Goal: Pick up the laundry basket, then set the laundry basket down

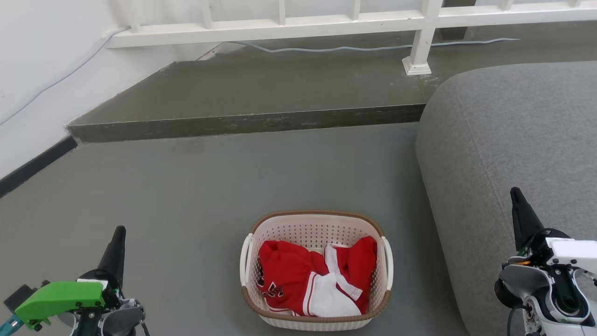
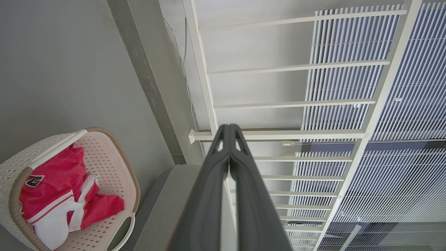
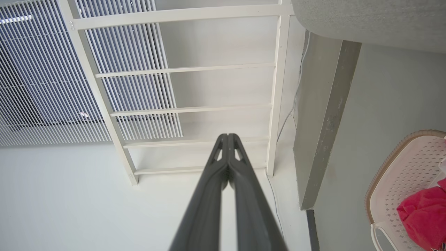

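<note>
While its rim is brown, the perforated laundry basket is cream-white.

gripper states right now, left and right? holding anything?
Left gripper: shut, fingers pressed together, holding nothing.
Right gripper: shut, fingers pressed together, holding nothing.
Neither touches the laundry basket.

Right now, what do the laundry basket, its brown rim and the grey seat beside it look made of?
Laundry basket: likely moulded plastic, cream, matte, with regular punched holes. Brown rim: woven look, probably plastic too; can't confirm. Grey seat: fabric upholstery, fine heathered weave, soft rounded edges.
</note>
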